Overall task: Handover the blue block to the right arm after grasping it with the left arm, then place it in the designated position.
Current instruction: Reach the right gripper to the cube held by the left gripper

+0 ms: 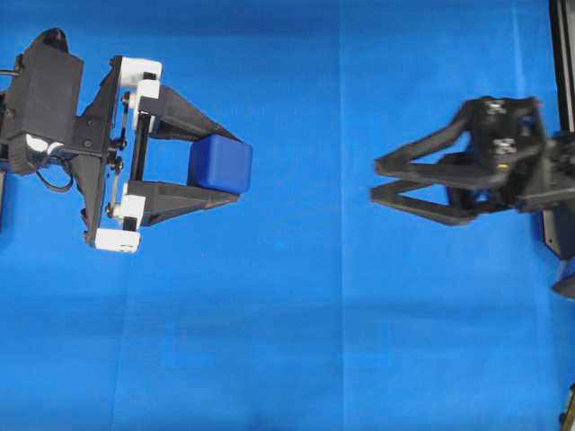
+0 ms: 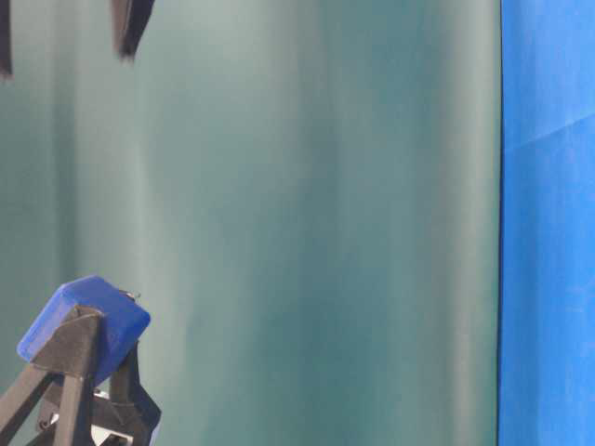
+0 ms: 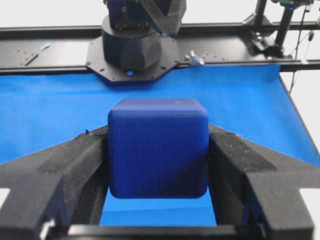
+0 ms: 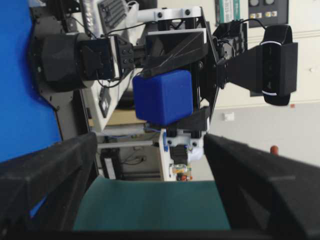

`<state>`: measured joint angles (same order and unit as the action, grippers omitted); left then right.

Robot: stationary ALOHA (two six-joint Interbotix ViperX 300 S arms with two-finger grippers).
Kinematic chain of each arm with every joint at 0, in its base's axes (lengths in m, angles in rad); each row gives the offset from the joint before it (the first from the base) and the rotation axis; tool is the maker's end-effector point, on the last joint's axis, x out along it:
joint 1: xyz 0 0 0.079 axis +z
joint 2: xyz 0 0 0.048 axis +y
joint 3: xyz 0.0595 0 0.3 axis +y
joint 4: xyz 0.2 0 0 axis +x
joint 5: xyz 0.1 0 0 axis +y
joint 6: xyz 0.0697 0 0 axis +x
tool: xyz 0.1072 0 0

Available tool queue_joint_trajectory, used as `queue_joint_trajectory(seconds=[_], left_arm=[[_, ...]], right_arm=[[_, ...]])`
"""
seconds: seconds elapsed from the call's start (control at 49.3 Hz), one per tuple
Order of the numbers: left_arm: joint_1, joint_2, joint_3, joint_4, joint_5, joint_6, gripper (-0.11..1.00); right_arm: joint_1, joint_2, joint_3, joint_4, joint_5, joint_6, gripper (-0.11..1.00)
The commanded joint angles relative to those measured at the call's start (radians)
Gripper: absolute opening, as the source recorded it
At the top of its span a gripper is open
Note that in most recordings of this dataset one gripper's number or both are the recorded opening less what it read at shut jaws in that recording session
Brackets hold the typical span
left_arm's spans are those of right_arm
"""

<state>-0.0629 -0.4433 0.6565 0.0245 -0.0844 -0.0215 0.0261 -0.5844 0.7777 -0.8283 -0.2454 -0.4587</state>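
Plainly navy blue block [image 1: 221,163], rounded edges, smooth matte faces.

A navy blue block [image 1: 221,164] contrasts with bright blue cloth [image 1: 287,341] and black-and-white left tool [image 1: 235,167].

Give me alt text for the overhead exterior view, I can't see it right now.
The left end effector grips the blue block between its two black fingers, at the left of the view. The right end effector, jaws open and empty, points toward it from the right across a gap of bright blue cloth.
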Motion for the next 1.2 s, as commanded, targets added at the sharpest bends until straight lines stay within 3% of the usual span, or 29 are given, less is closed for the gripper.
queue_joint_trajectory(seconds=[0.0, 0.588, 0.79, 1.176], left_arm=[[0.003, -0.038, -0.009, -0.002, -0.005, -0.002, 0.49], [0.003, -0.038, -0.006, -0.005, 0.0, -0.003, 0.49], [0.003, -0.038, -0.006, -0.005, 0.0, -0.005, 0.49], [0.003, -0.038, -0.005, -0.005, 0.0, -0.005, 0.49]], right_arm=[[-0.002, 0.048, -0.075, 0.0, -0.003, 0.002, 0.95], [-0.017, 0.365, -0.365, -0.003, 0.0, 0.0, 0.95], [-0.02, 0.43, -0.442, -0.003, 0.077, 0.0, 0.95], [-0.018, 0.457, -0.472, -0.003, 0.129, 0.0, 0.95]])
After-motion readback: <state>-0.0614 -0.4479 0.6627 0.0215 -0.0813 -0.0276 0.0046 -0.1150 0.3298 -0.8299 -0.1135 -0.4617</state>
